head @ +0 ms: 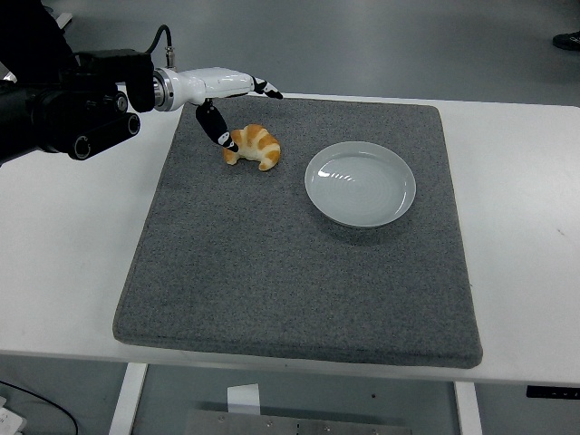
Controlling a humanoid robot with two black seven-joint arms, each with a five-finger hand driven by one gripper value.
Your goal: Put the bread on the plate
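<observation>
A golden croissant (255, 146) lies on the grey mat (290, 263), toward its far left. To the croissant's right sits an empty white plate (361, 184). My left hand (237, 107) reaches in from the left, hovering over the croissant's far left end. Its fingers are spread: the thumb points down beside the croissant's left tip, and the other fingers stretch out above and behind it. It holds nothing. The right arm does not show.
The mat covers most of the white table (72, 236). A small pale object lies on the floor beyond the table's far edge, mostly hidden by my hand. A dark shoe (567, 40) shows at the top right corner.
</observation>
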